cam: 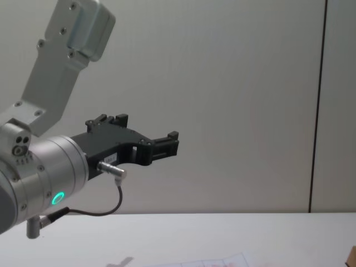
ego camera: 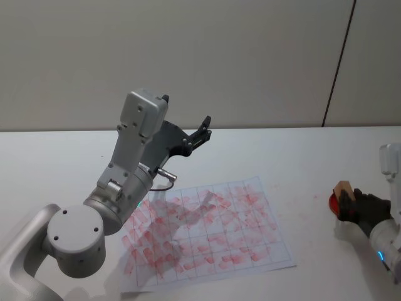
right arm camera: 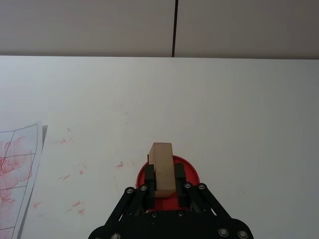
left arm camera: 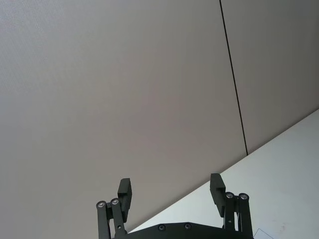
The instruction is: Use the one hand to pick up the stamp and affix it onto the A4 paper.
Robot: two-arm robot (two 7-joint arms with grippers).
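Lower centre, the black flat-fingered right hand [right arm camera: 164, 175] grips the light-brown wooden stamp [right arm camera: 162, 158] by its sides: stiff, probably light. Left hand [left arm camera: 170, 183] gapes, raised.

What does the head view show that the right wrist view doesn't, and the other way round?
Head view: the left gripper raised over the table, fingers open, and the whole paper with its red marks. Right wrist view: a close look at the fingers against both sides of the stamp. Both: the right gripper holding the stamp over the red ink pad, and the paper.
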